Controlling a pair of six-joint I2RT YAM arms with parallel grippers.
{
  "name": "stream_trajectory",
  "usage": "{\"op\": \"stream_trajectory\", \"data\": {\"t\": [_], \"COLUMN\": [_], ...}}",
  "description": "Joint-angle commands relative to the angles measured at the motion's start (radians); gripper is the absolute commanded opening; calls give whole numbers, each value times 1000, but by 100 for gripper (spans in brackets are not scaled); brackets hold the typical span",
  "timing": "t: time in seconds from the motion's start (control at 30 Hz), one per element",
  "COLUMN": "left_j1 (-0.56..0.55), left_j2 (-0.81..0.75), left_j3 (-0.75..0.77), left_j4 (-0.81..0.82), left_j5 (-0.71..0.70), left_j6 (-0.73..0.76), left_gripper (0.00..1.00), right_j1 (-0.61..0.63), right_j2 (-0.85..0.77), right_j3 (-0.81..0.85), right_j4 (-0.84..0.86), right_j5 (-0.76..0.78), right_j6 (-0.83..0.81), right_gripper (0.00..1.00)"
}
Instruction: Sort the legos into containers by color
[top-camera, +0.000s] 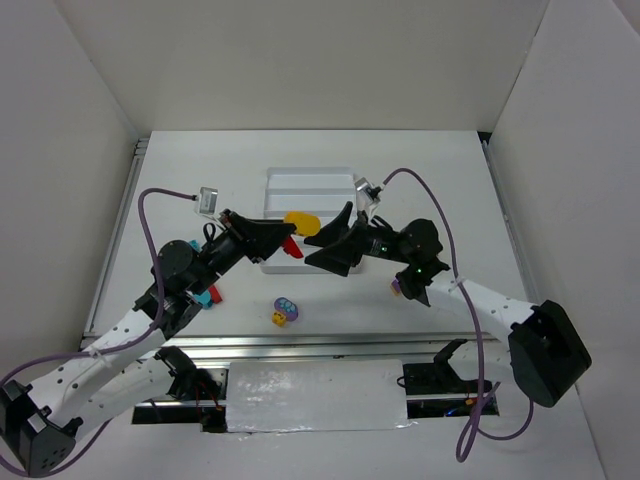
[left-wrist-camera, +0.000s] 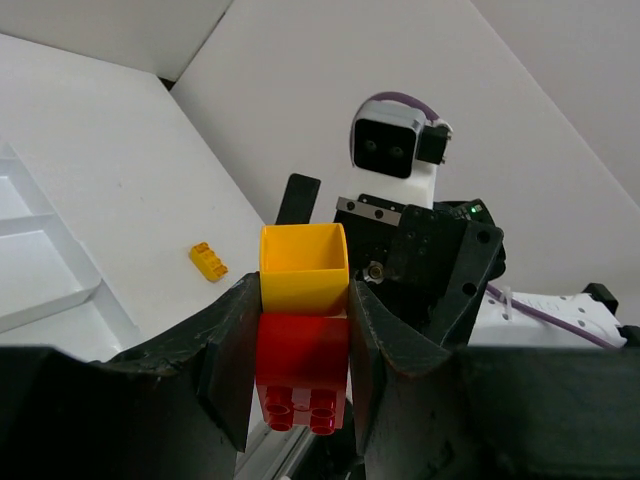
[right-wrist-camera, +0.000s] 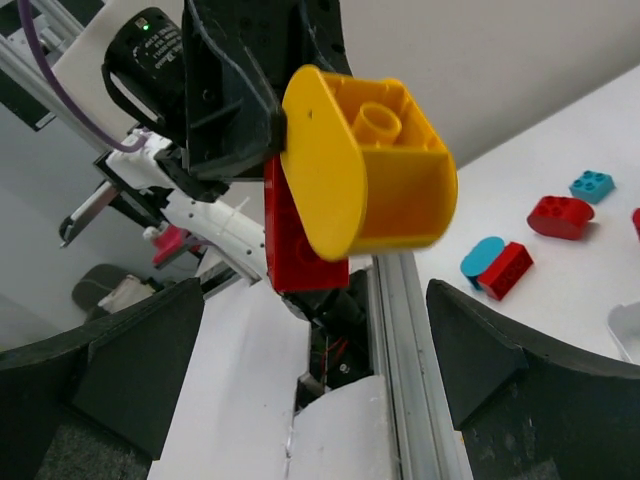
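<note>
My left gripper (top-camera: 283, 240) is shut on a red lego (left-wrist-camera: 300, 360) with a yellow lego (left-wrist-camera: 303, 265) stuck on its far end, held in the air just in front of the white tray (top-camera: 310, 185). In the right wrist view the yellow lego (right-wrist-camera: 370, 165) and red lego (right-wrist-camera: 295, 245) hang between my right gripper's wide-open fingers (right-wrist-camera: 520, 370), touching neither. My right gripper (top-camera: 328, 240) faces the left one, open and empty. The yellow lego (top-camera: 302, 222) shows between both grippers from above.
Loose legos lie on the table: a purple-and-yellow piece (top-camera: 285, 310), a teal and red pair (top-camera: 210, 296) by the left arm, a purple one (top-camera: 397, 288) under the right arm, and a small yellow one (left-wrist-camera: 208, 261). Red (right-wrist-camera: 560, 216) and teal (right-wrist-camera: 592, 184) legos lie apart.
</note>
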Motion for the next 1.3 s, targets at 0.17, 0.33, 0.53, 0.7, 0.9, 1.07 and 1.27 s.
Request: {"op": "stream_trajectory", "data": {"t": [0.17, 0.33, 0.53, 0.7, 0.9, 1.07, 1.27], "left_j1": [2, 2, 2, 2, 2, 2, 2], "left_j2": [12, 18, 23, 14, 20, 29, 33], "left_j3": [-6, -9, -6, 6, -8, -11, -5], "left_j4": [170, 183, 185, 165, 199, 217, 216], "left_j5": [65, 71, 86, 93, 116, 137, 142], "left_j6": [-47, -53, -51, -39, -53, -54, -41], "left_gripper": [0, 0, 0, 0, 0, 0, 0], "right_j1": [64, 77, 75, 61, 49, 41, 43], "right_j2": [53, 99, 123, 90, 114, 136, 134], "right_j3": [139, 160, 205, 182, 178, 209, 232], "right_j4": [51, 91, 9, -3, 92, 131, 146], "right_j5": [28, 13, -76, -74, -55, -89, -130], "right_j6": [16, 62, 8, -15, 72, 111, 132], "right_gripper": [98, 89, 90, 89, 69, 45, 15]}}
